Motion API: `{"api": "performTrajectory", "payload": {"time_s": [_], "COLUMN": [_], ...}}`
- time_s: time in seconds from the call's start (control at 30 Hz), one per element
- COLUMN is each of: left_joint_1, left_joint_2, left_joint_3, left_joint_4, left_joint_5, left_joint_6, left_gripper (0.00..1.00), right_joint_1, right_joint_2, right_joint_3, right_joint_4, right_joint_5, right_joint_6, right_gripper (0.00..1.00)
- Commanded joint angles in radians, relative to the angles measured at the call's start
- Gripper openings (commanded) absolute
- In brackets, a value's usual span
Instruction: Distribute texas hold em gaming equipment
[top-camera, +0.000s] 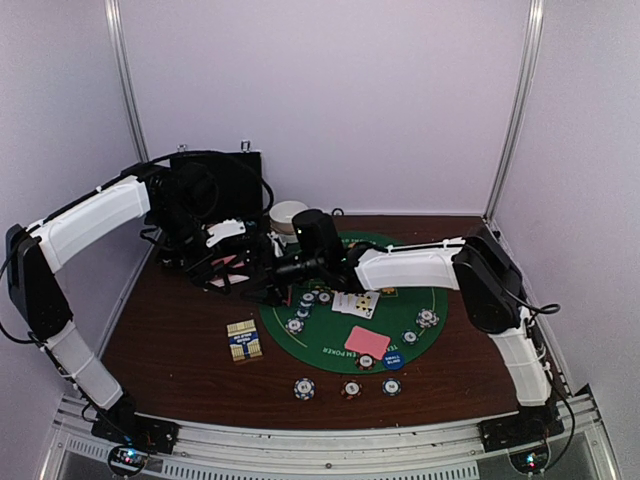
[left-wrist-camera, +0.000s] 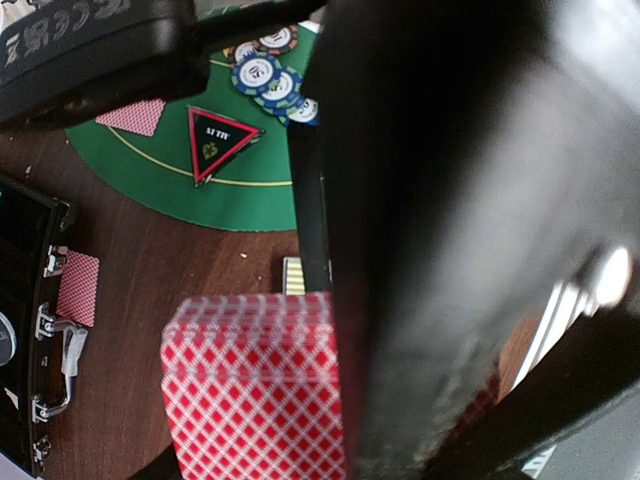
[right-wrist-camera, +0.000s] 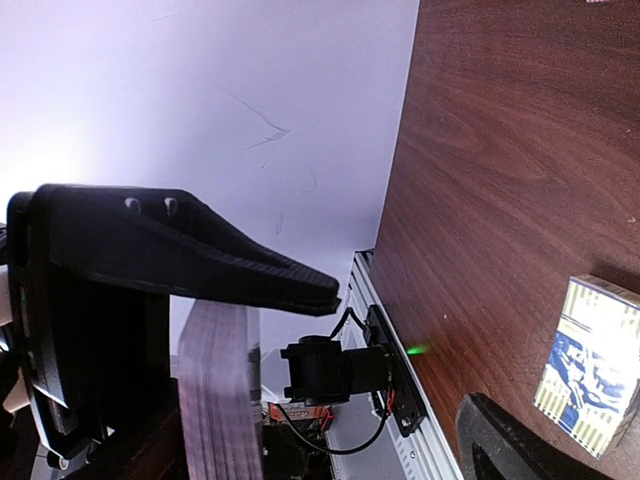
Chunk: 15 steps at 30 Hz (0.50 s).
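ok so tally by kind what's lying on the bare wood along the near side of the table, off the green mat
striped poker chips: 3
card box: 1
total: 4

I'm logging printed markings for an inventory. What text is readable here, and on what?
"EM POKER": on the green mat; the rest is hidden or blurred.
Red triangle token: white lettering, too blurred to read.
Poker chips, blue disc, card box: print too small.
Black housing: embossed characters, illegible.
Card deck: pattern only.
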Motion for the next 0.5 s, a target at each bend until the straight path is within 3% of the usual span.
{"api": "performTrajectory", "payload": {"time_s": [0.0,0.17,0.47], "left_joint_1": [-0.004,-0.004,-0.004], "left_joint_2": [0.0,0.001,-0.009], "left_joint_3": [0.027,0.033,0.028], "left_joint_4": [0.014,0.012,0.007], "left_joint_5": [0.037,0.054,0.053], "left_joint_6": [0.013,0.002,0.005], "left_gripper": [0.0,0.0,0.0], "right_joint_1": [0.008,0.006,-0.018], "right_joint_2": [0.041,0.08,0.055], "right_joint_3": [0.048,0.078,0.024], "right_joint_4": [0.129,0.21,0.106], "right_joint_5": [-0.012,0.001,0.022], "right_joint_6": [0.085,0.15,0.084], "right_gripper": [0.9,0.88,0.81]}}
